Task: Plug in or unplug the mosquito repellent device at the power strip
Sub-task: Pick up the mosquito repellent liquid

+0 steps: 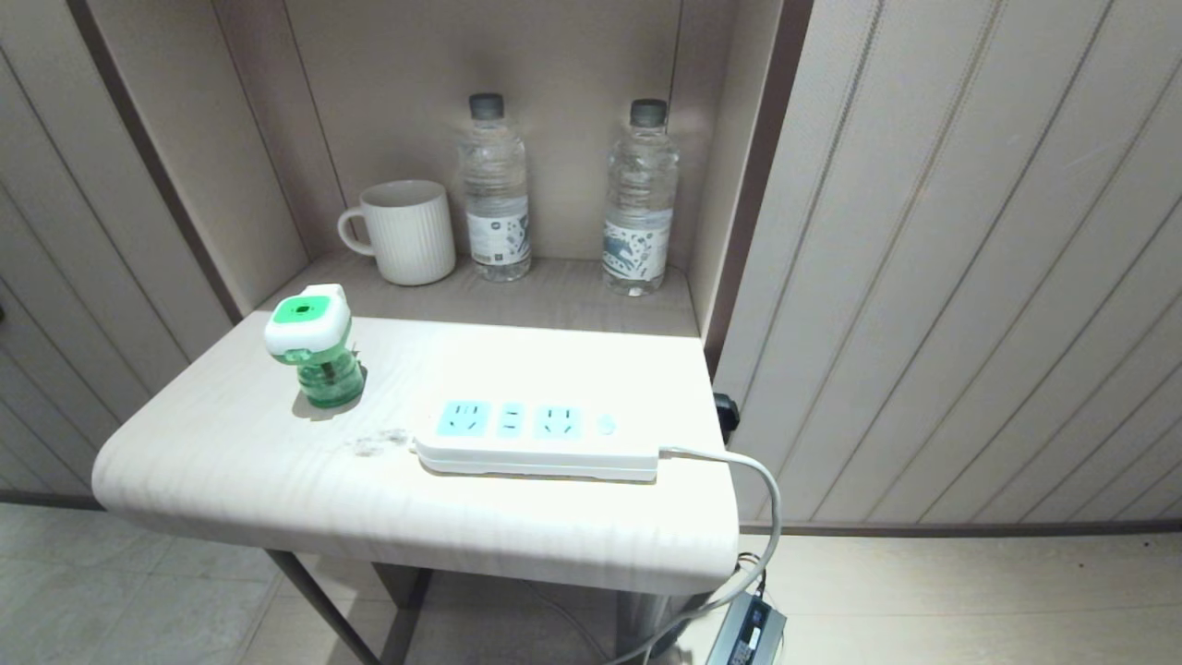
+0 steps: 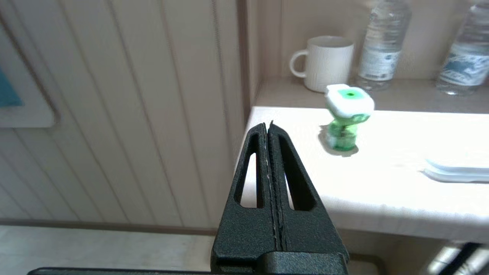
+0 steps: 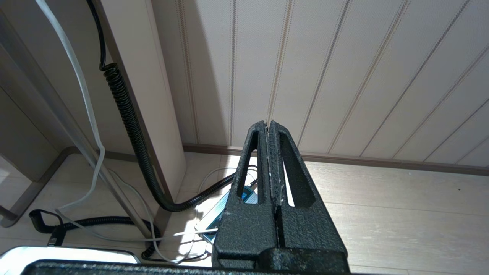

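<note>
- Down low at my right side, my right claw (image 3: 268,124) is clenched tight on nothing, pointing at the floor and the ribbed wall panel, with a coiled black cable (image 3: 130,126) and a white cable (image 3: 76,76) running down beside a post.
- Just off the table's left edge, my left claw (image 2: 268,126) is pressed shut too, fingers flat together and empty, its tip level with the tabletop rim.
- On the near half of the table (image 1: 231,462) lies the power strip (image 1: 540,439), flat, its blue sockets facing up and all of them free, its own white cable leaving the right end and dropping over the table edge.
- Left of the strip and a little farther back stands the repellent device (image 1: 314,346), upright on its green bottle, white-and-green head on top, apart from the strip and not plugged in.
- Between my left claw and that device there is bare tabletop; no contact.
- Farther back, in the wall niche, a white mug (image 1: 406,231) sits at the left, handle to the left.
- Two clear water bottles (image 1: 497,185) stand beside it, upright, caps on, well apart from each other.
</note>
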{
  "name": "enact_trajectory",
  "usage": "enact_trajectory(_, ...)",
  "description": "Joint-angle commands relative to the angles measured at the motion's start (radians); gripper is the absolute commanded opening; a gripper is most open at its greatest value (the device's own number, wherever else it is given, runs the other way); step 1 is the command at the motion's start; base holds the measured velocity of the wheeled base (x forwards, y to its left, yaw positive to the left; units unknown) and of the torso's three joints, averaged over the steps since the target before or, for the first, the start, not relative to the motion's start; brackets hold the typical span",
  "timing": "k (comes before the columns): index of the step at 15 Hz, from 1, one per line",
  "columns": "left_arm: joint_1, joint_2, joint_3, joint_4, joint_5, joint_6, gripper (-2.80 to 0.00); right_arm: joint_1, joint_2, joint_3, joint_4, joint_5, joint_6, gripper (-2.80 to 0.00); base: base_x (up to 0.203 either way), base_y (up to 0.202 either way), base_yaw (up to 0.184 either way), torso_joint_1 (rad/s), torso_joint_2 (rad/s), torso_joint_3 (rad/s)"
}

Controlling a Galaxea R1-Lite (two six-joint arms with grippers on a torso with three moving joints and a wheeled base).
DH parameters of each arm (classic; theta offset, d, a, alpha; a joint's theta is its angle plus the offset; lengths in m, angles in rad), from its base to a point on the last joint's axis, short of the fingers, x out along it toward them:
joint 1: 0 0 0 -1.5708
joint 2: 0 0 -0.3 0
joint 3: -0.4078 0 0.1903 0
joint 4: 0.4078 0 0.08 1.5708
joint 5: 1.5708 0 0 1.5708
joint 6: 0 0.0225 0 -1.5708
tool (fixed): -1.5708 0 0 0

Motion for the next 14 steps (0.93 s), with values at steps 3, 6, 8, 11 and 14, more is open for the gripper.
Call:
enact_trajectory(3, 0.026, 0.126, -0.035, 0.009, -0.067, -0.047, 0.00, 0.000, 0.001, 0.000, 0.000, 0.001, 0.000, -2.80, 0.000, 0.000, 0.000, 0.000, 0.00, 0.000)
enact_trajectory(6, 0.025, 0.219, -0.160, 0.038, -0.075, -0.180, 0.00, 0.000, 0.001, 0.000, 0.000, 0.001, 0.000, -2.80, 0.000, 0.000, 0.000, 0.000, 0.00, 0.000)
enact_trajectory(8, 0.024, 0.248, -0.228, 0.101, -0.132, -0.222, 0.00, 0.000, 0.001, 0.000, 0.000, 0.001, 0.000, -2.80, 0.000, 0.000, 0.000, 0.000, 0.00, 0.000)
enact_trajectory(11, 0.025, 0.278, -0.286, 0.166, -0.181, -0.238, 0.00, 0.000, 0.001, 0.000, 0.000, 0.001, 0.000, -2.80, 0.000, 0.000, 0.000, 0.000, 0.00, 0.000)
enact_trajectory(14, 0.025, 0.349, -0.371, 0.200, -0.181, -0.318, 0.00, 0.000, 0.001, 0.000, 0.000, 0.001, 0.000, -2.80, 0.000, 0.000, 0.000, 0.000, 0.00, 0.000)
